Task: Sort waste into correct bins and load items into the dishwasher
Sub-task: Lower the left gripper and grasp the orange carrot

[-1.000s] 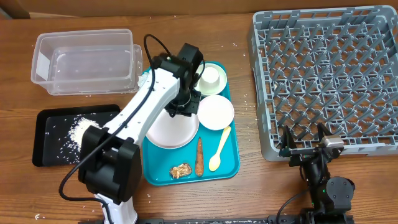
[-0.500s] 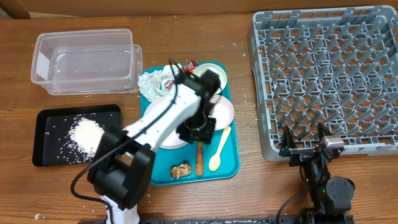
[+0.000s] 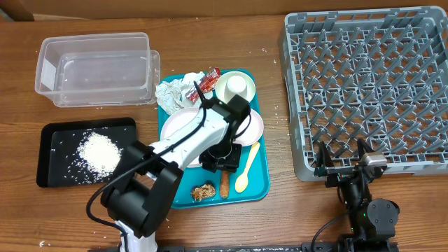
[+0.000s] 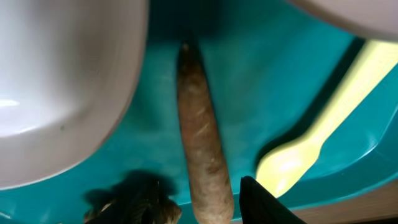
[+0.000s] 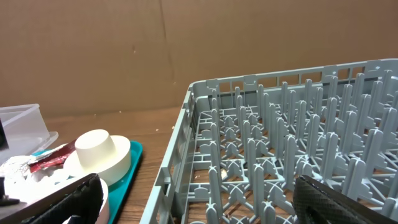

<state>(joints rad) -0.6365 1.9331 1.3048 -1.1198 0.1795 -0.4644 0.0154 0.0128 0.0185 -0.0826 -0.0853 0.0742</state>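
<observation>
Orange carrot-like stick [image 4: 200, 143] lies flat on the teal plastic tray [image 3: 260, 183], beside the pale yellow plastic spoon [image 4: 311, 137]. Likely light, stiff, tapered, maybe slick, so best pinched across the thick end. Left claw [image 3: 222, 165] is part-spread over it, gripping nothing. Right claw [image 3: 341, 159] is spread wide, empty.
</observation>
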